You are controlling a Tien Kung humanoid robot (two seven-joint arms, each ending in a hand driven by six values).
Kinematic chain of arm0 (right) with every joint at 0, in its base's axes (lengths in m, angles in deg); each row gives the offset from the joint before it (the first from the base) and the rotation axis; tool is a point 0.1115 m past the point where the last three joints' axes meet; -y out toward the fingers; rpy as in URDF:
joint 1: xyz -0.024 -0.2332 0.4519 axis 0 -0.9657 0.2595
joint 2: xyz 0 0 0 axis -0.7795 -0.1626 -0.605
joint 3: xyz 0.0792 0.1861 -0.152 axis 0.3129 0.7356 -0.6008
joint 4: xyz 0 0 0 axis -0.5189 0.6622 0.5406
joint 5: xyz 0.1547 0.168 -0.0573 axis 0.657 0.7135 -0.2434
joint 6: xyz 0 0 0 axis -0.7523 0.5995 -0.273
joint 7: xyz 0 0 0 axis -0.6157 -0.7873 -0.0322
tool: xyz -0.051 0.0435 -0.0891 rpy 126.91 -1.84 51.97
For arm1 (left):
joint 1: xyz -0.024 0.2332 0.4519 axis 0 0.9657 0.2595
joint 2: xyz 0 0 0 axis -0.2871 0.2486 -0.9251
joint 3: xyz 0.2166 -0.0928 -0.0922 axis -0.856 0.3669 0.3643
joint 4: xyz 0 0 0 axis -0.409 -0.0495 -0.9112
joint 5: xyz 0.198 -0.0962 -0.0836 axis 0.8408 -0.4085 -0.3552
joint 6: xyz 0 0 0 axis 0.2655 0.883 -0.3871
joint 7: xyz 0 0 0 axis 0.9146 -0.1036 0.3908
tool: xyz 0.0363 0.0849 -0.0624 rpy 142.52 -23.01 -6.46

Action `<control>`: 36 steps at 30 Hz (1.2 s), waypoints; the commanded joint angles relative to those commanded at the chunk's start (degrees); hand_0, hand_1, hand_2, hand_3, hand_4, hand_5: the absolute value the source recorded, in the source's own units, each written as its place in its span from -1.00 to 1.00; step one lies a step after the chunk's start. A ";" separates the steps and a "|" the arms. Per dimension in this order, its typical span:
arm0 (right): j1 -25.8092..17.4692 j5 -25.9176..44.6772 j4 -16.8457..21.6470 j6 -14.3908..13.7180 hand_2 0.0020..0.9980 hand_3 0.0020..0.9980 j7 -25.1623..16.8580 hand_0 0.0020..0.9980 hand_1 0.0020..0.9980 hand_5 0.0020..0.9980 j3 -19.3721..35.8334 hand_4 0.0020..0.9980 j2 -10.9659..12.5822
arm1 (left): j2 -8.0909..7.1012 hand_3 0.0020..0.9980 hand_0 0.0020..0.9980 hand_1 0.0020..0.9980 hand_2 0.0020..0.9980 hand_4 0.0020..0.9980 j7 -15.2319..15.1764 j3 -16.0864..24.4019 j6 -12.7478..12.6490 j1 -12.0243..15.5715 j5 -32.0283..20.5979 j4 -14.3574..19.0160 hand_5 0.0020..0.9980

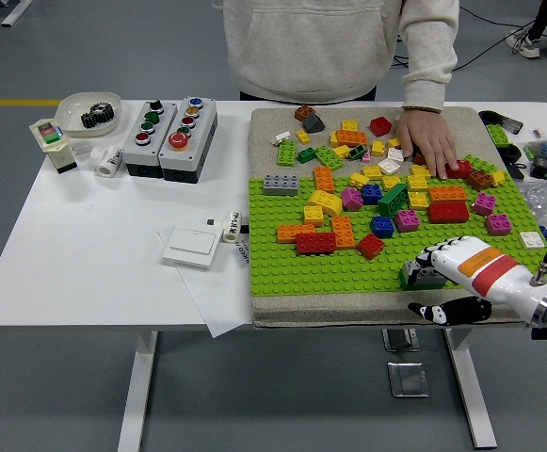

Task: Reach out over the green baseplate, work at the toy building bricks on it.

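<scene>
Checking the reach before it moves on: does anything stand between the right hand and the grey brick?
Nothing visible does: the right hand already has its fingers on the grey brick near the green baseplate's front edge.

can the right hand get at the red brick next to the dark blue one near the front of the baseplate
Probably yes. The right hand sits at a grey brick, and the red brick lies just left with bare green baseplate between.

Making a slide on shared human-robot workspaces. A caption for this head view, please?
Robot's right hand is at a grey brick at the green baseplate near edge; a person's hand rests among far bricks.
</scene>
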 joint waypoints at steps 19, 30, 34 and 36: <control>6.32 0.91 -12.08 -6.17 0.42 0.26 3.91 0.42 0.31 -0.09 6.83 0.54 -1.57 | 0.06 0.10 0.20 0.38 0.31 0.13 -0.01 -0.04 -0.03 0.05 -0.24 -0.07 0.23; 7.91 -0.38 -23.91 -6.60 0.43 0.29 5.05 0.42 0.31 -0.09 8.92 0.55 -3.47 | 0.10 0.10 0.20 0.38 0.31 0.13 0.13 0.01 -0.12 0.32 -0.16 -0.04 0.23; 7.59 -0.19 -25.75 -6.57 0.43 0.29 5.13 0.42 0.31 -0.09 9.47 0.55 -3.86 | 0.12 0.10 0.20 0.38 0.31 0.13 0.24 0.03 -0.08 0.45 0.02 0.02 0.23; 7.37 -0.02 -26.03 -6.43 0.43 0.30 5.14 0.41 0.31 -0.09 9.64 0.55 -3.90 | 0.14 0.10 0.20 0.38 0.31 0.13 0.29 0.09 -0.06 0.50 0.15 0.04 0.23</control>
